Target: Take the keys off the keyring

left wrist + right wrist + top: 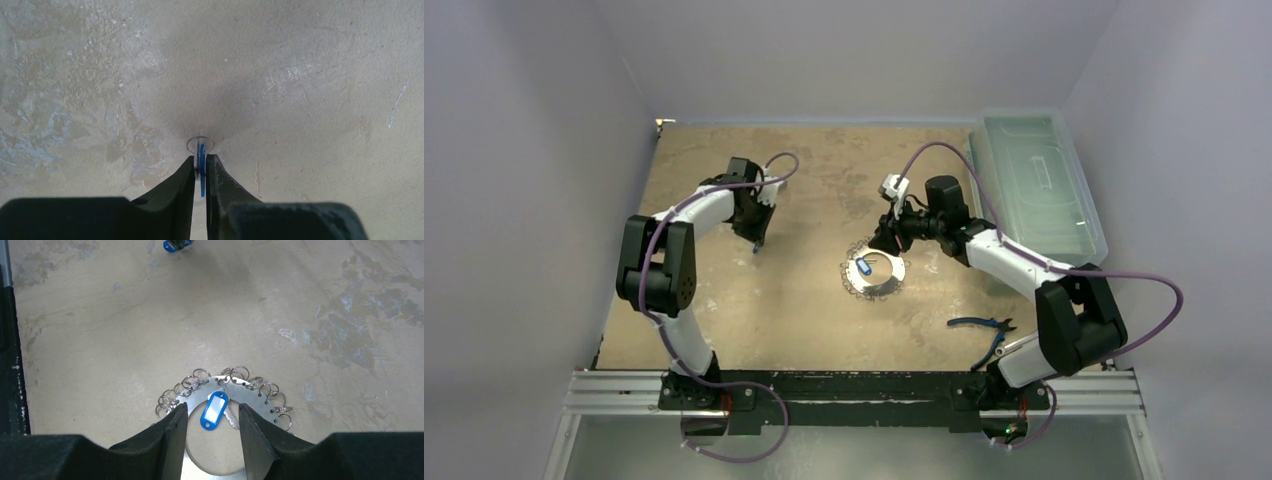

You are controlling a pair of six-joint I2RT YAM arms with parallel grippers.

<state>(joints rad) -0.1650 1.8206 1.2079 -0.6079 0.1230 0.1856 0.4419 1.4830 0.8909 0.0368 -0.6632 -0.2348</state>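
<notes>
Keyring (pixel 256 396) under spread right hand (pixel 212 407), left hand (pixel 200 158) pinching blue key (pixel 202 151), pointing downward.

The keyring (pixel 873 272) lies at the middle of the tabletop with a tagged key (pixel 865 266) resting on it. The right gripper (pixel 881 246) hangs just behind it, and the left gripper (pixel 757 245), pinching a tag (pixel 202 162), is well to its left. Pliers (pixel 986 328) lie near the near right corner. A box (pixel 1036 180) sits along the right edge at its far end.
</notes>
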